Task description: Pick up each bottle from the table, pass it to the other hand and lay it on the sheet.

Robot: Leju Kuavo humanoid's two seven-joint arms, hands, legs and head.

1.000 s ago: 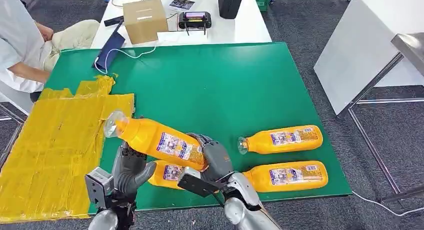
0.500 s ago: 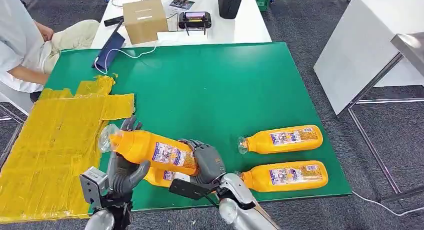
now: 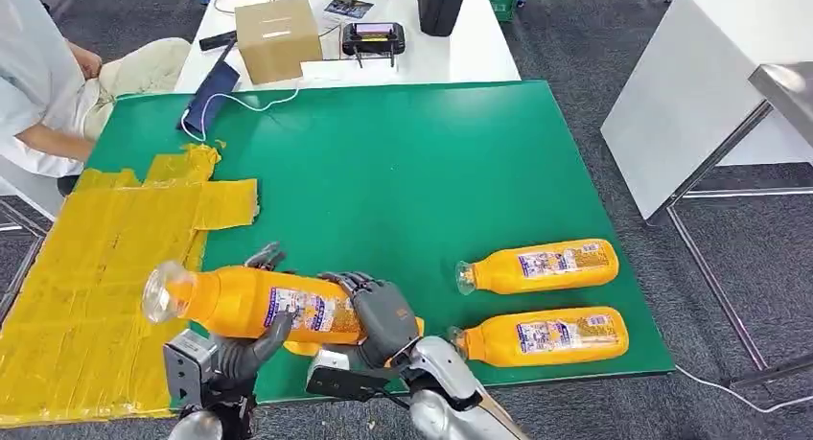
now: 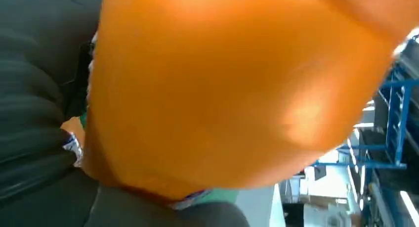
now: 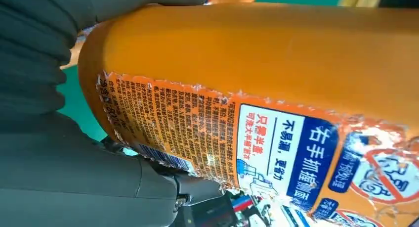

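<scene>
Orange and glossy, the held bottle (image 3: 254,303) lies nearly level above the near edge of the green table (image 3: 403,162), its clear cap end out over the yellow sheet (image 3: 96,267); the left hand (image 3: 251,339) cups it from below with fingers wrapped round the body, and the right hand (image 3: 379,309) is clamped on its base end, so both are grasping it; if the right lets go before the left has a firm hold, I'd expect that slick plastic to roll off and drop onto the bottle underneath (image 3: 305,347) or over the table edge; two more bottles (image 3: 542,266) lie well apart to the right; since a second ago the held bottle has levelled out and travelled toward the sheet, the right hand moving with it while the left stayed nearly still
</scene>
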